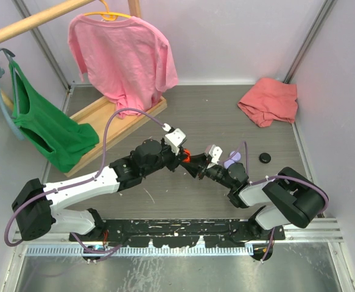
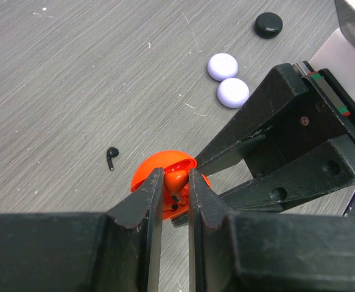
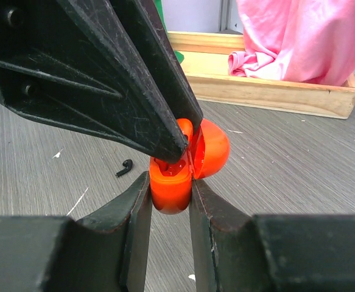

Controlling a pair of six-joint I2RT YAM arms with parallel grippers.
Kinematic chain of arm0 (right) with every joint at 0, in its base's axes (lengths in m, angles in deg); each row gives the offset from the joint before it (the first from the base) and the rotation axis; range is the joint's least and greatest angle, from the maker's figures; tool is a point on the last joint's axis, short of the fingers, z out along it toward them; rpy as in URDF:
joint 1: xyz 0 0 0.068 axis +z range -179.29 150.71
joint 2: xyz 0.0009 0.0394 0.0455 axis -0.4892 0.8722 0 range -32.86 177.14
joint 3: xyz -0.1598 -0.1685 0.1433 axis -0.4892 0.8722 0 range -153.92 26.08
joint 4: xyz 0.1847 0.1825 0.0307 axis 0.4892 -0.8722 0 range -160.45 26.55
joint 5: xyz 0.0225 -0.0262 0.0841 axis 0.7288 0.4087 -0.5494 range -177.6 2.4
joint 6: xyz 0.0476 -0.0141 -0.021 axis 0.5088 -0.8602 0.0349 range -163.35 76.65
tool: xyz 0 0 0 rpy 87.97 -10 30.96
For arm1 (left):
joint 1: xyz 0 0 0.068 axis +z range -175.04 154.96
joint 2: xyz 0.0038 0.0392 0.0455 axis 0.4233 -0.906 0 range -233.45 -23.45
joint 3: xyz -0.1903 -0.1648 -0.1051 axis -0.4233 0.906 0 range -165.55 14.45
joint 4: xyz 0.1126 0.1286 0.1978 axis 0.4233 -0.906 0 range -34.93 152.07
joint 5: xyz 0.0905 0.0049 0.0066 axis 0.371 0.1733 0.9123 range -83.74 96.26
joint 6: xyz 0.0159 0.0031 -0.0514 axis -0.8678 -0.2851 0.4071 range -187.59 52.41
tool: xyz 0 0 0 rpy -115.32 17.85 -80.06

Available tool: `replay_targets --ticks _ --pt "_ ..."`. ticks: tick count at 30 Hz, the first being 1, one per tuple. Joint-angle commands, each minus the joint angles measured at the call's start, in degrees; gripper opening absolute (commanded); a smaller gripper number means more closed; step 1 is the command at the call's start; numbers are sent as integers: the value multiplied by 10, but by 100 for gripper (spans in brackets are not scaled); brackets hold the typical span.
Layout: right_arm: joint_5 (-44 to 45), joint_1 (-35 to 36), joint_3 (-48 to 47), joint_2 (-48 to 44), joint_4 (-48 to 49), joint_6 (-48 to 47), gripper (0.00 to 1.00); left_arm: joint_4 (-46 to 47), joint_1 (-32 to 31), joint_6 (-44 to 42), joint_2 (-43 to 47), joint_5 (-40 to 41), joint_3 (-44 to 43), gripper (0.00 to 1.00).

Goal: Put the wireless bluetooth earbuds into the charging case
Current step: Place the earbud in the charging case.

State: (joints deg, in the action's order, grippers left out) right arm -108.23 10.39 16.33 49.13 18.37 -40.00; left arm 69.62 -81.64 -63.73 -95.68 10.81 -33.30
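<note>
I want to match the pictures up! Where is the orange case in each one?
Top external: the orange case is a small spot in the middle of the picture.
Left wrist: bottom centre, open, behind the left claw, which pinches an orange earbud.
Right wrist: centre, squeezed by the right claw.
Shared landmark: the loose black earbud lies just left of the case in both wrist views.

We can read no text, label, brand, number or sign in any view. The orange-red charging case [image 3: 172, 190], the round lilac cases [image 2: 223, 66] and the pink shirt [image 1: 119, 55] show no lettering we can make out.
</note>
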Motion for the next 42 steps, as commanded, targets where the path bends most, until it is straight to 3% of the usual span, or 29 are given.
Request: replay_targets --ticks 1,6,18,28,37,42 --pt "1 1 -6 -17 53 -1 1 34 -4 -8 5 6 -3 2" --pt "2 1 -6 -18 55 -1 1 19 -6 -14 13 7 -4 4" --pt "2 1 -6 -17 56 1 1 -3 -7 -15 6 3 -15 22" --pt "2 1 -4 -19 57 1 1 -8 -7 6 7 7 -24 40" --pt "2 1 -4 -20 56 2 1 -48 -7 45 40 27 -48 66" --pt "-4 1 -8 -19 53 7 1 -94 0 60 61 16 -60 72"
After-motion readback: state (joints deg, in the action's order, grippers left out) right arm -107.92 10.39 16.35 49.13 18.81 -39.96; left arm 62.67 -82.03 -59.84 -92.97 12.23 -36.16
